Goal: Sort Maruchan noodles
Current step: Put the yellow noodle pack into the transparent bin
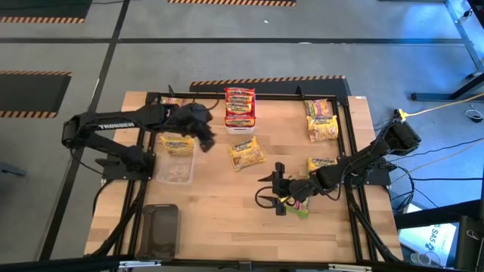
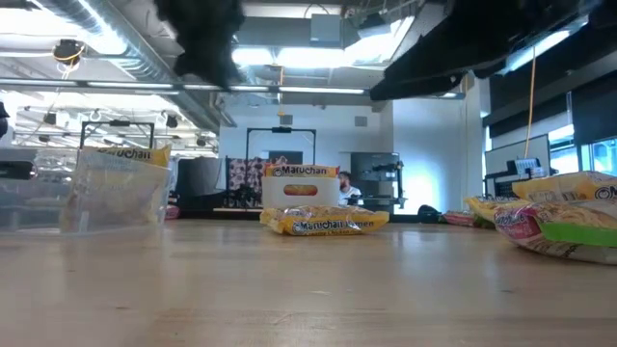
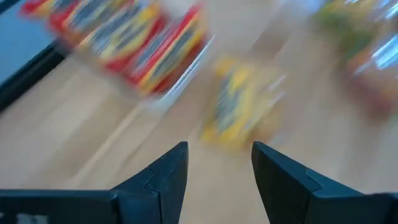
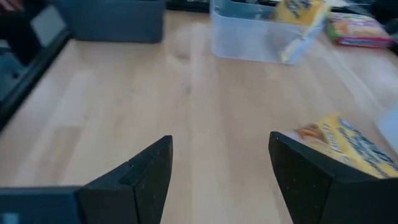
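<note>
Maruchan packets are spread over the table. Red-banded ones stand in a white bin (image 1: 240, 107) at the far edge. One yellow packet (image 1: 178, 143) leans inside a clear bin (image 1: 175, 162). Another yellow packet (image 1: 246, 153) lies flat at mid-table (image 3: 239, 106). A third yellow one (image 1: 321, 162) and green/pink ones (image 1: 321, 119) lie on the right. My left gripper (image 1: 203, 128) hangs open in the air between the clear bin and the white bin (image 3: 219, 155). My right gripper (image 1: 271, 185) is open low over bare wood (image 4: 221, 155), with the mid-table yellow packet (image 4: 348, 146) beside one finger. A green/pink packet (image 1: 299, 208) lies under the right arm.
A dark tray (image 1: 160, 227) sits at the near left corner. Another packet (image 1: 170, 100) lies at the far left edge. A black frame (image 1: 349, 143) rims the table. Bare wood (image 1: 227, 211) lies between the tray and my right gripper.
</note>
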You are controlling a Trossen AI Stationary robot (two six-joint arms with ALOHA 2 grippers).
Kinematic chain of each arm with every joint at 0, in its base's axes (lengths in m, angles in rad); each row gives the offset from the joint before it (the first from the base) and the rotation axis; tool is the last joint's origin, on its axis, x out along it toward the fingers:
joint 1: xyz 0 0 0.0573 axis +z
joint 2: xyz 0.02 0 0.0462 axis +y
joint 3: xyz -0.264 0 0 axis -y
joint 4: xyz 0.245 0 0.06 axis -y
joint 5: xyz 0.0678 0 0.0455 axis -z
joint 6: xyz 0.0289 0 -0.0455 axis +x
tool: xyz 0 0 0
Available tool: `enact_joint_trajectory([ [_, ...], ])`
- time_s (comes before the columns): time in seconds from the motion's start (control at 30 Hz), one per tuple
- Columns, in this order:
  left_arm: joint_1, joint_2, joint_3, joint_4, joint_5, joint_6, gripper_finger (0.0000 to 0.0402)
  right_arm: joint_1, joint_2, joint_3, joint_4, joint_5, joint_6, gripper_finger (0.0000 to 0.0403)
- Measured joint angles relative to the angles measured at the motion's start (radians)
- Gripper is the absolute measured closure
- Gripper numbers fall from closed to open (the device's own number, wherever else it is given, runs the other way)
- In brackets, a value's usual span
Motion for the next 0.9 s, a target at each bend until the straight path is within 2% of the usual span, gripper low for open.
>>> enact_joint_trajectory([
  [0.13, -0.088, 0.076, -0.068, 0.335, 0.01, -0.031, 0.023, -0.002, -0.001, 0.0, -0.08, 0.085, 0.064, 0.0162],
  [0.3, -0.131, 0.266, -0.072, 0.502, -0.017, -0.043, 0.0232, -0.044, -0.01, 0.0, -0.256, 0.131, 0.196, 0.0162],
  [0.43, -0.128, 0.44, -0.043, 0.516, -0.02, -0.082, 0.0233, -0.107, -0.018, 0.0, -0.355, 0.116, 0.26, 0.0162],
  [0.57, -0.107, 0.543, -0.014, 0.522, -0.024, -0.095, 0.0233, -0.154, -0.021, 0.0, -0.393, 0.063, 0.26, 0.0162],
  [0.77, -0.085, 0.61, -0.009, 0.505, -0.023, -0.082, 0.0233, -0.181, -0.021, 0.0, -0.4, 0.043, 0.231, 0.0162],
  [0.9, -0.107, 0.617, -0.01, 0.503, 0.006, -0.011, 0.0233, -0.187, -0.021, 0.0, -0.407, 0.038, 0.223, 0.0162],
])
